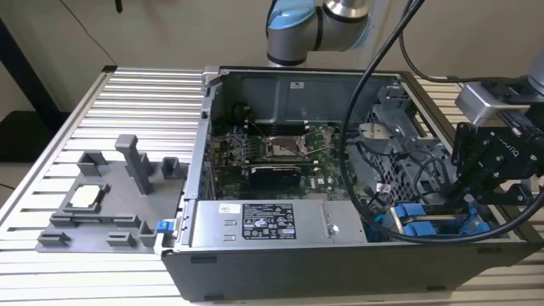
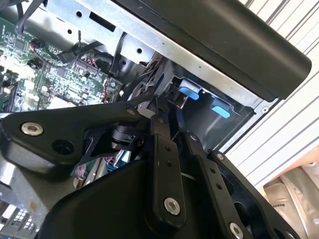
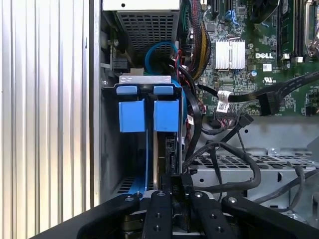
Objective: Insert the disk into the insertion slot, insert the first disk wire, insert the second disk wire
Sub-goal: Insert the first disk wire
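Note:
The disk (image 1: 425,224) lies in the insertion slot (image 3: 110,144) at the case's front corner, on the exterior view's right. The two bright blue tabs of the disk's carrier (image 3: 167,115) face outward, and they also appear in the second wrist view (image 2: 189,91). My gripper (image 1: 467,203) reaches down into that corner, just beside the blue carrier. In the first wrist view my gripper (image 3: 173,181) has its fingers (image 3: 159,209) drawn close together on a black disk wire connector (image 3: 172,167) at the disk's edge. The fingertips (image 2: 158,117) converge the same way in the second wrist view.
A labelled grey power supply (image 1: 259,223) fills the case front beside the slot. The green motherboard (image 1: 272,159) lies behind it. Loose black cables (image 3: 229,149) cross a perforated cage (image 3: 249,162) next to the disk. A grey fixture (image 1: 111,197) stands on the ribbed table (image 1: 127,95).

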`<state>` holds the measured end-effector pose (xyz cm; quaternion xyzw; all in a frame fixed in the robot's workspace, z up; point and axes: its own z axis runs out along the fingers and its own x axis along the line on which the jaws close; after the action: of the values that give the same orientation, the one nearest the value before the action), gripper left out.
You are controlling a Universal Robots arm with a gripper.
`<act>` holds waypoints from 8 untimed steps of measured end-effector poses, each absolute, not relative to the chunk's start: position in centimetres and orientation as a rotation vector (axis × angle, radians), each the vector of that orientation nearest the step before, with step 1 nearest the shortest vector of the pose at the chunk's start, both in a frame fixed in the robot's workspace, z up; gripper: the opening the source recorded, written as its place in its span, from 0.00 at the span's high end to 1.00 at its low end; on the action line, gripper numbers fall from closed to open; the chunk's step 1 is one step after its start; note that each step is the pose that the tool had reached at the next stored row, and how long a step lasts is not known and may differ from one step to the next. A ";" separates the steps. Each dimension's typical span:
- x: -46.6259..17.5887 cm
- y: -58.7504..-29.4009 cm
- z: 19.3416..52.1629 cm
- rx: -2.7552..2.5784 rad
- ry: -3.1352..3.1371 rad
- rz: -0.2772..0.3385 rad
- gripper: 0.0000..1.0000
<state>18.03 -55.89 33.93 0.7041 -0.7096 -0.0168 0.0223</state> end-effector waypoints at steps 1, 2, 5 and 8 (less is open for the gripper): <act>18.0 -55.9 33.9 2.181 -2.198 -0.052 0.81; 18.0 -55.9 33.8 2.181 -2.198 -0.052 0.81; 18.0 -55.9 33.6 2.180 -2.199 -0.052 0.81; 18.0 -55.9 33.3 2.179 -2.199 -0.051 0.81</act>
<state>18.03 -55.90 33.31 0.7035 -0.7101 -0.0164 0.0227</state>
